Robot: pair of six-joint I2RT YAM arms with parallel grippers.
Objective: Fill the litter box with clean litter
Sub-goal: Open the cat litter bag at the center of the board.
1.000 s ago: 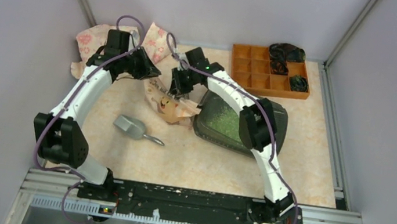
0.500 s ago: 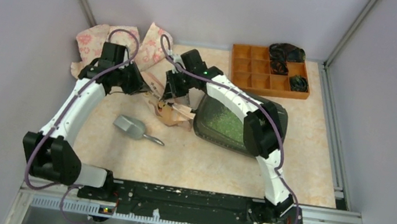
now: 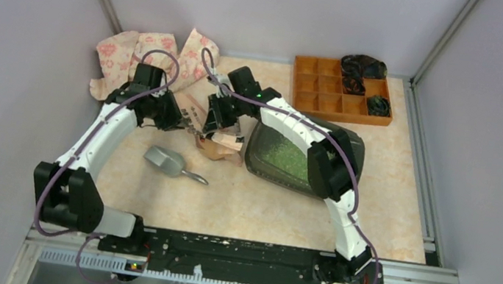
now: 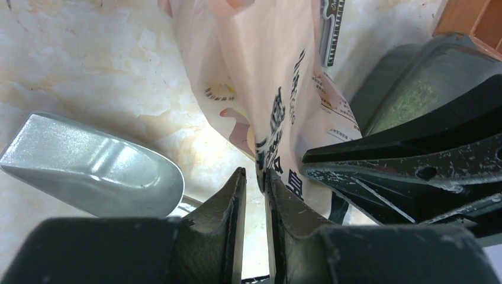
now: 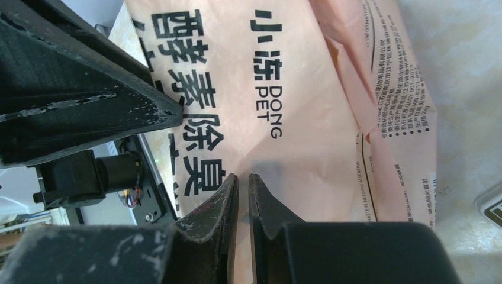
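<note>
Peach-orange paper of the bag (image 5: 308,118) carries "DONG PET" in black, next to big Chinese characters; the small print I cannot read. My right gripper (image 5: 240,177) is almost closed and pinches this paper. My left gripper (image 4: 253,174) pinches another fold in the same way. Compared with a second ago, both grippers stand closer together and the bag is more bunched. The litter box (image 3: 356,148) sits just right of the bag, with clean litter (image 3: 277,158) inside. The scoop (image 3: 165,162) has not moved.

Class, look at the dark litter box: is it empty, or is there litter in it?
Not empty. Green litter covers the floor of the litter box; how deep, cannot tell.
</note>
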